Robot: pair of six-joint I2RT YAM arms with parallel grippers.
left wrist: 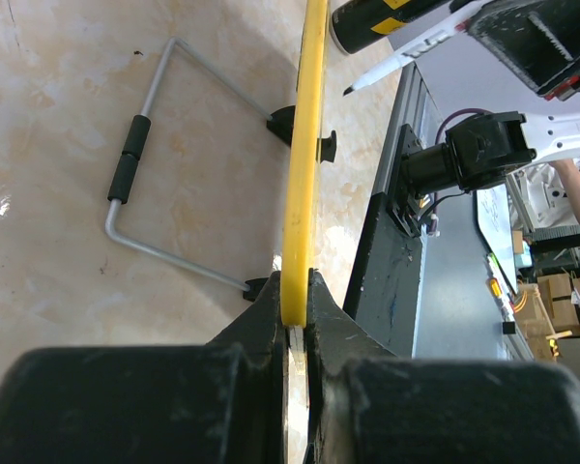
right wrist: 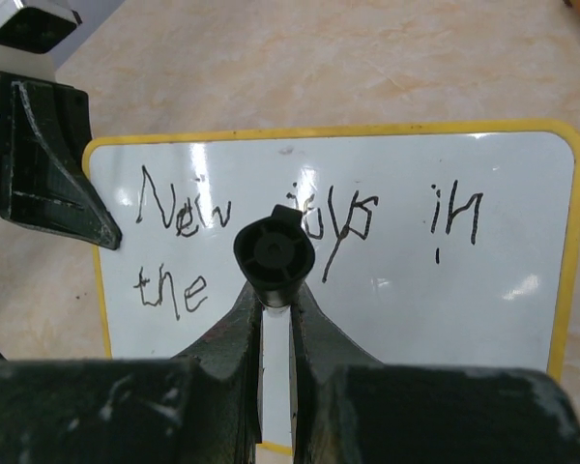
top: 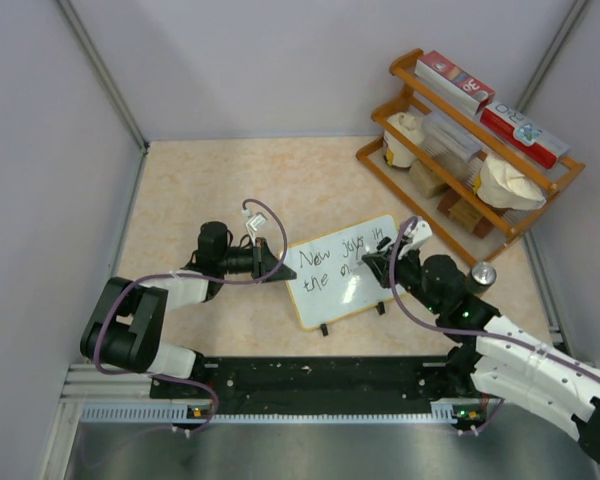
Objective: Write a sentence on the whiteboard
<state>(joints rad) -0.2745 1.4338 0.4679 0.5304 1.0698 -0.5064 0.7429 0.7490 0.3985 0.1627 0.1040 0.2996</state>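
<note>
**A:** How much of the sentence do we see written?

**B:** We see the whiteboard (top: 330,295) standing near the middle of the table's near edge. It reads "New joys in" on top, with "the" and the start of another word below. We judge the sentence unfinished, since most of the lower line is blank.

**A:** And the arms?

**B:** The left gripper (top: 280,265) pinches the board's left frame edge between its jaws. The right gripper (top: 380,266) has its jaws clamped on a marker (right wrist: 274,253), which points at the second line.

**A:** What surrounds us?

**B:** The table (top: 200,190) is glossy beige with a marbled pattern. An orange wooden rack (top: 408,62) holding boxes sits at the far right corner. Pale grey walls (top: 310,60) close in the far, left and right sides.
</note>
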